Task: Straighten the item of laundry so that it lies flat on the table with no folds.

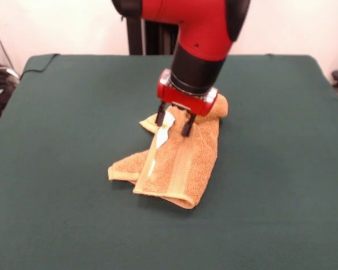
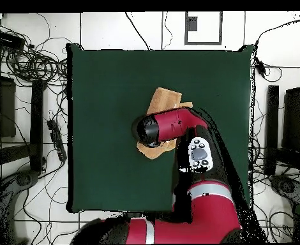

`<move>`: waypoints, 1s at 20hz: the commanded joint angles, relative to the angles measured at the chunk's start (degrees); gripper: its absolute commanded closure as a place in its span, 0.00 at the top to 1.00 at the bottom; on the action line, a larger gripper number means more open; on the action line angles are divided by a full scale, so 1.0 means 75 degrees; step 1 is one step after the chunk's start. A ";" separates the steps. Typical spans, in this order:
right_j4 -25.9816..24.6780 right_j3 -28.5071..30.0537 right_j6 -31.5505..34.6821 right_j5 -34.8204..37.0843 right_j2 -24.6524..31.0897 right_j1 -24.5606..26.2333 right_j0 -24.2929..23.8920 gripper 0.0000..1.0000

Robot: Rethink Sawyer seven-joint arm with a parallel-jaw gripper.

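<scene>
The towel (image 1: 174,163) is seen near the middle of the bench (image 1: 62,169), bunched and folded over itself, one woven band running down its near side and a white label (image 1: 164,128) standing up near its far end. The claw (image 1: 174,121) is held low over that far end, its two dark fingers (image 1: 160,117) set apart with the label and a ridge of cloth between them; whether anything is actually pinched cannot be told. In the overhead view the middle of the towel is hidden under the arm.

A risk is judged here: if only the label or a thin edge is caught, the cloth may slip free when pulled, or the whole bundle may be dragged across the bench without opening. Several layers may also be gripped at once, so the folds would be kept.

The towel is looped terry, soft and limp, orange-tan, with flat smooth bands. The bench is covered in taut dark green cloth, matte and even.
</scene>
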 commanded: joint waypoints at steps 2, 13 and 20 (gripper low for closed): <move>-0.0156 -0.0077 0.0348 -0.0080 0.0096 0.0700 0.0515 1.00; 0.0176 0.0364 -0.0480 0.0138 0.0374 0.0138 -0.0058 1.00; 0.0322 0.0613 -0.0367 -0.0170 0.0660 0.0059 -0.0403 0.00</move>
